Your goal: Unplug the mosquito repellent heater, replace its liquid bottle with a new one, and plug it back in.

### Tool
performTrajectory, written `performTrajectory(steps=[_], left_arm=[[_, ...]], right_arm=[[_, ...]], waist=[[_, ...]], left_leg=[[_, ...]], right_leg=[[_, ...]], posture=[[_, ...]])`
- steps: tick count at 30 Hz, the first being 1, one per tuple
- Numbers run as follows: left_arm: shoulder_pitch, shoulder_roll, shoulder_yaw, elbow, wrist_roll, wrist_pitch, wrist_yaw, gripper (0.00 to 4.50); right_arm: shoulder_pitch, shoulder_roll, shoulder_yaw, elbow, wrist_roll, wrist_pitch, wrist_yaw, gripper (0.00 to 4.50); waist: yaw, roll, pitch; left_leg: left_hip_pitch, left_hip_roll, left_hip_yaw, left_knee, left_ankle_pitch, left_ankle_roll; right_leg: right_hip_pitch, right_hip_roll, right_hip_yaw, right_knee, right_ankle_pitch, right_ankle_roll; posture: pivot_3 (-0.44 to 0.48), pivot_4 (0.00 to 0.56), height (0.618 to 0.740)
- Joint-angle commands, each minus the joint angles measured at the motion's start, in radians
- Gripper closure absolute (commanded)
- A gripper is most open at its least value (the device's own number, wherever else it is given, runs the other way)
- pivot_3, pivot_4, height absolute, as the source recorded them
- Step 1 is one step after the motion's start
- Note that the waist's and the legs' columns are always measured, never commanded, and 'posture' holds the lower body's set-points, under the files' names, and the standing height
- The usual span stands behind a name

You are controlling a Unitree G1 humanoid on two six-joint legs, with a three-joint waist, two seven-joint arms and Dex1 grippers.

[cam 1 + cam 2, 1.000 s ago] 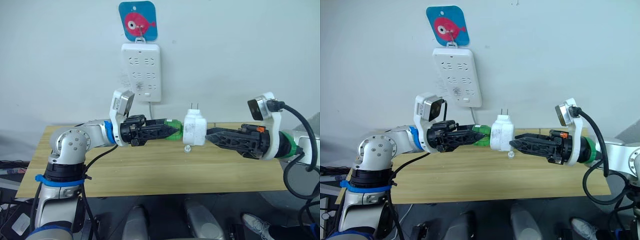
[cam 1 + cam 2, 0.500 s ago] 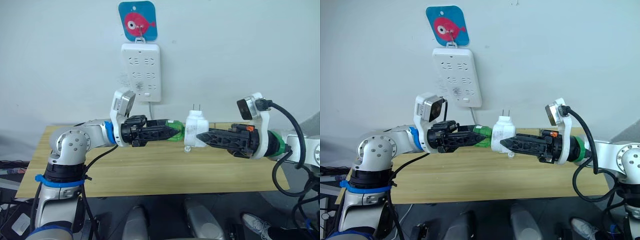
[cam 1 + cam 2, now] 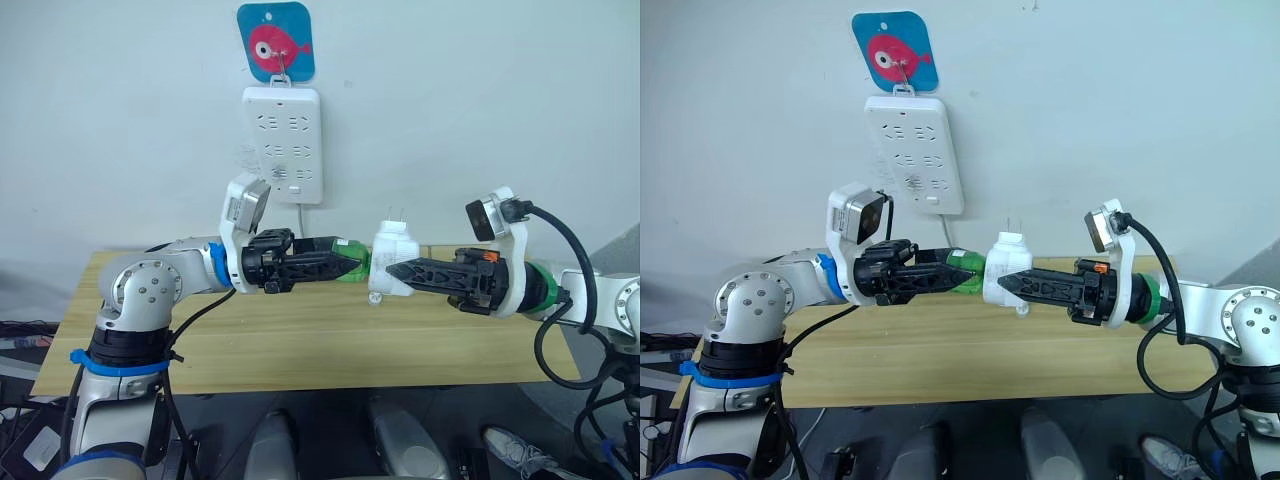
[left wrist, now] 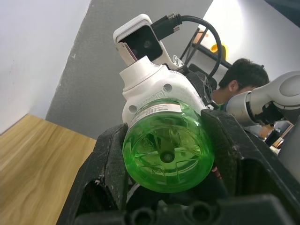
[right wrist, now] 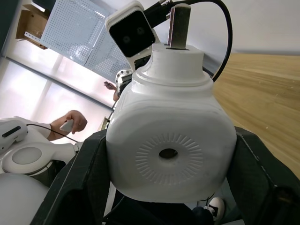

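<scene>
Pushed further in, right gripper (image 3: 393,270) clamped on mosquito repellent heater (image 3: 390,257); left gripper (image 3: 350,262) gripping green liquid bottle (image 3: 350,262) beneath power strip (image 3: 283,143).

Head stereo pair looks forward over the pale wooden table (image 3: 300,340); wrist cameras face each other, close-up

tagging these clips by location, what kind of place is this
Probably an indoor robotics lab or test room: a plain wooden table against a bare white wall, a white power strip hung from a fish-shaped hook, and a pegboard wall with a seated person behind.
</scene>
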Motion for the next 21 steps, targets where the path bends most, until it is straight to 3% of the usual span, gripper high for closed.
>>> performTrajectory(steps=[1, 5, 9, 21], left_arm=[[0.007, 0.041, -0.026, -0.036, 0.060, -0.057, -0.050, 1.48], [0.032, 0.128, -0.085, -0.062, 0.218, -0.219, -0.161, 0.35], [0.040, 0.165, -0.109, -0.090, 0.335, -0.361, -0.190, 0.31], [0.022, 0.112, -0.112, -0.160, 0.407, -0.491, -0.147, 0.31]], right_arm=[[-0.008, 0.019, -0.021, -0.021, 0.028, -0.020, 0.007, 1.50], [-0.003, 0.016, -0.030, -0.009, 0.028, -0.019, -0.001, 1.50], [-0.005, 0.002, -0.036, -0.013, 0.026, -0.025, -0.008, 1.50], [-0.025, 0.000, -0.029, -0.025, -0.025, -0.022, 0.027, 1.50]], waist=[[0.000, 0.000, 0.000], [-0.001, 0.000, 0.000], [0.001, 0.000, 0.000], [0.003, 0.000, 0.000]], left_leg=[[0.000, 0.000, 0.000, 0.000, 0.000, 0.000], [0.000, 0.000, 0.000, 0.000, 0.000, 0.000], [0.000, 0.000, 0.000, 0.000, 0.000, 0.000], [0.000, 0.000, 0.000, 0.000, 0.000, 0.000]], right_leg=[[0.000, 0.000, 0.000, 0.000, 0.000, 0.000], [0.000, 0.000, 0.000, 0.000, 0.000, 0.000], [-0.001, 0.000, 0.000, 0.000, 0.001, -0.001], [-0.001, 0.000, 0.001, 0.000, 0.000, -0.001]], posture=[[-0.203, 0.180, 0.740], [-0.203, 0.183, 0.740], [-0.203, 0.184, 0.740], [-0.194, 0.181, 0.740]])
